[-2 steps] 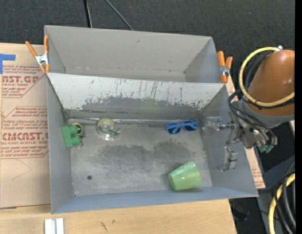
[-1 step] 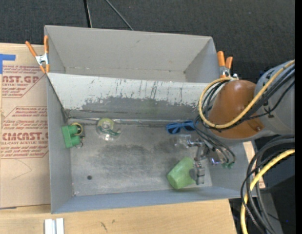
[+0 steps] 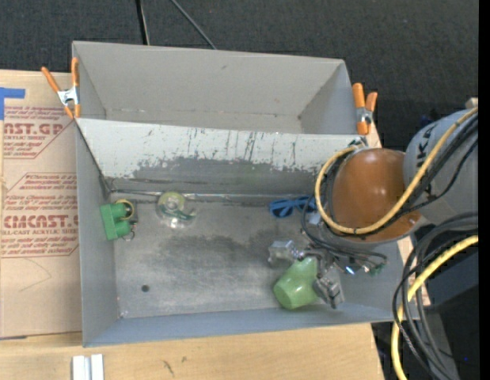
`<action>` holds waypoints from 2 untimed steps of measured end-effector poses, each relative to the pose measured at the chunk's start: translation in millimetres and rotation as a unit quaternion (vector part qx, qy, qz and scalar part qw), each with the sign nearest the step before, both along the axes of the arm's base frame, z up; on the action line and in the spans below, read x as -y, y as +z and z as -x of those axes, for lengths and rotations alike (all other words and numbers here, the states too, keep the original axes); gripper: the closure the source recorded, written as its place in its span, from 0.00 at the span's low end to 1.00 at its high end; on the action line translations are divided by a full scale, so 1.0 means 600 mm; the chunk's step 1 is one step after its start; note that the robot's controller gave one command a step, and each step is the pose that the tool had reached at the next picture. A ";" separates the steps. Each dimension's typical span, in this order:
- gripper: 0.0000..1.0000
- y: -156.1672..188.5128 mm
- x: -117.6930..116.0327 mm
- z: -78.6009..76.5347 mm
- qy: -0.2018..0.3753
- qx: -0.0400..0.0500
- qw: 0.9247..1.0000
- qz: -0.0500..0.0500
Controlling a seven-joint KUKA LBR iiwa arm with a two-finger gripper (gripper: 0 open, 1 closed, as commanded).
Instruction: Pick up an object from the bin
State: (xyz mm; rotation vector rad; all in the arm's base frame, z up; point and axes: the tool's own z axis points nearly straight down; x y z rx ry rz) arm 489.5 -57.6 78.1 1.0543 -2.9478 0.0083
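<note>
Reaching in from the right, the arm [image 3: 449, 161] hangs over the right end of the bin [image 3: 205, 93], its orange cover [image 3: 371, 192] ringed by yellow and black cables [image 3: 357, 229]. Below the cover the gripper [image 3: 312, 271] sits low, close to the floor, beside the right wall and near the front wall. A pale green lump [image 3: 294, 289], rounded and blocky, lies against the gripper's lower left side, touching its metal parts and close to the front wall. Whether the claw is spread, pressed together or pinching the lump cannot be told, since the cover and cables crowd that spot and hide how the metal parts meet the lump. Just behind the gripper, at the foot of the back wall, lies a small blue piece [image 3: 286, 207], its right end tucked under the cables. Well apart, at the left end of the back wall, a bright green block [image 3: 114, 222] sits against the left wall with a small ring at its upper right. Near it to the right, not touching it, lies a clear round thing [image 3: 175, 208] like a little glass cap. Scuffed grey floor stretches between these two and the gripper.
</note>
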 end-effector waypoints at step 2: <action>0.00 0.005 0.120 -0.006 0.143 0.004 0.990 -0.009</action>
